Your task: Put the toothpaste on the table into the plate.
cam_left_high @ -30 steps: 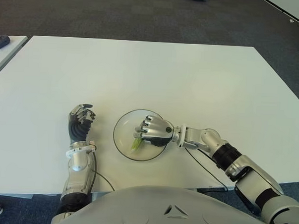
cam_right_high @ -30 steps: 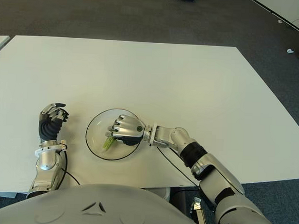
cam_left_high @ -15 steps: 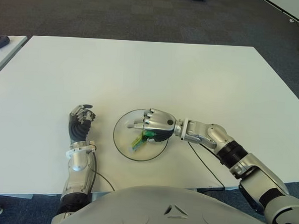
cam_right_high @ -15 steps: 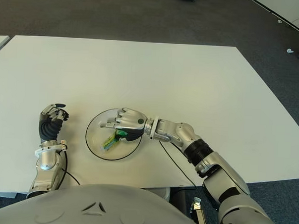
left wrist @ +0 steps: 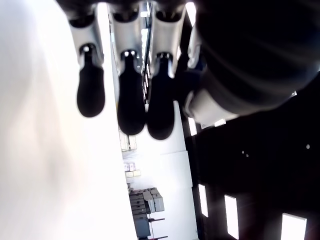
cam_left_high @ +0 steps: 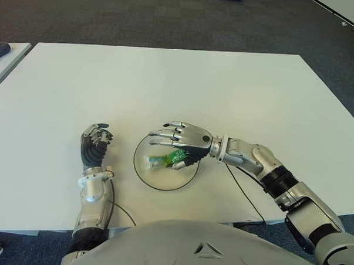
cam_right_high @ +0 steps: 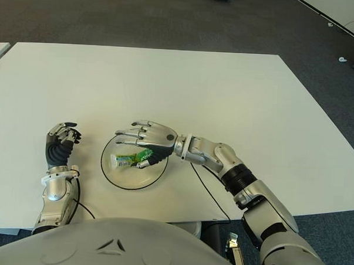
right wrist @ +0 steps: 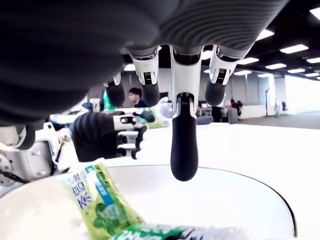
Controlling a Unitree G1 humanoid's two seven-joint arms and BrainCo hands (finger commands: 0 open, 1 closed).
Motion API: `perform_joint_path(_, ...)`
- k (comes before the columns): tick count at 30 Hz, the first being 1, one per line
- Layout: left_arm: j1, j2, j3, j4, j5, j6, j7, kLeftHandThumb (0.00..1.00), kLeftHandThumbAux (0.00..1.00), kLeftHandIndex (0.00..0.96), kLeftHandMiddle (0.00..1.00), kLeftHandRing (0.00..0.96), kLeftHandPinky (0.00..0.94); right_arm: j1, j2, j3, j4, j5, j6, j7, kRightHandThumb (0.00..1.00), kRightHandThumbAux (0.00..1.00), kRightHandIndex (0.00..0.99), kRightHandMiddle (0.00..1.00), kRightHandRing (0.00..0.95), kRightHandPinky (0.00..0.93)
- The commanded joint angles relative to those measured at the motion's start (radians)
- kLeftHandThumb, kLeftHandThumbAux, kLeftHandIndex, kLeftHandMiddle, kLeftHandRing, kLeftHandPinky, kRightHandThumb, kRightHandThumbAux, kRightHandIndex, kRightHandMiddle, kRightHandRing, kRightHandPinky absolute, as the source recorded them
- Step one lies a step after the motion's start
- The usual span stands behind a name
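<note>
Your right hand [cam_left_high: 182,138] hovers over the far half of the plate [cam_left_high: 141,168], fingers spread apart and holding nothing. Below it you can see the toothpaste [cam_left_high: 164,159] lying inside the plate, its long axis running roughly left to right across the dish, the pale end toward your left and the green end tucked under the palm. Switch to the right wrist view and you get what the head camera hides: the tube [right wrist: 102,202] lies free on the white dish floor, with the fingertips [right wrist: 184,150] hanging clear above it. Your left hand [cam_left_high: 94,146] shows on the table [cam_left_high: 225,93] just left of the plate, fingers curled, empty; its wrist view shows those bent fingers, the table top and the room beyond.
</note>
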State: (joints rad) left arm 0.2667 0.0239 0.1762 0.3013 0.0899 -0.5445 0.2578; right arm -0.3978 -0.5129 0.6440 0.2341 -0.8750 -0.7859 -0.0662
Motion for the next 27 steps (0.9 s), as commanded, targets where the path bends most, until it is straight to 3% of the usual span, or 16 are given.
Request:
perform_joint_path(1,-0.004,-0.003,-0.009,-0.003,0.005,0.009,-0.007,0.695,0.72,0.433,0.633,0.634,0.634,-0.002,-0.008,-0.029,-0.003,0.035,-0.017,0.025,0.358,0.198,0.0,0.0,0.0,0.0)
perform_joint_path(11,-0.009,-0.005,-0.006,-0.004,0.006,0.029,-0.002,0.694,0.721,0.432,0.625,0.626,0.615,-0.021,-0.012,-0.097,-0.009,0.095,-0.065,0.033,0.4,0.175,0.0,0.0,0.0,0.0)
perform_joint_path(16,-0.004,-0.008,-0.01,-0.019,0.002,0.04,-0.007,0.695,0.72,0.433,0.625,0.628,0.623,-0.038,-0.027,-0.138,-0.033,0.184,-0.077,0.097,0.392,0.177,0.0,0.0,0.0,0.0)
perform_joint_path(22,-0.005,-0.01,-0.011,-0.025,-0.004,0.044,-0.011,0.696,0.719,0.434,0.625,0.627,0.623,-0.02,-0.014,-0.184,-0.049,0.321,-0.031,0.184,0.346,0.207,0.0,0.0,0.0,0.0)
perform_joint_path(27,-0.012,-0.006,-0.011,-0.016,-0.006,0.032,-0.015,0.697,0.719,0.433,0.631,0.63,0.629,0.028,0.023,-0.239,-0.071,0.372,0.04,0.183,0.258,0.347,0.0,0.0,0.0,0.0)
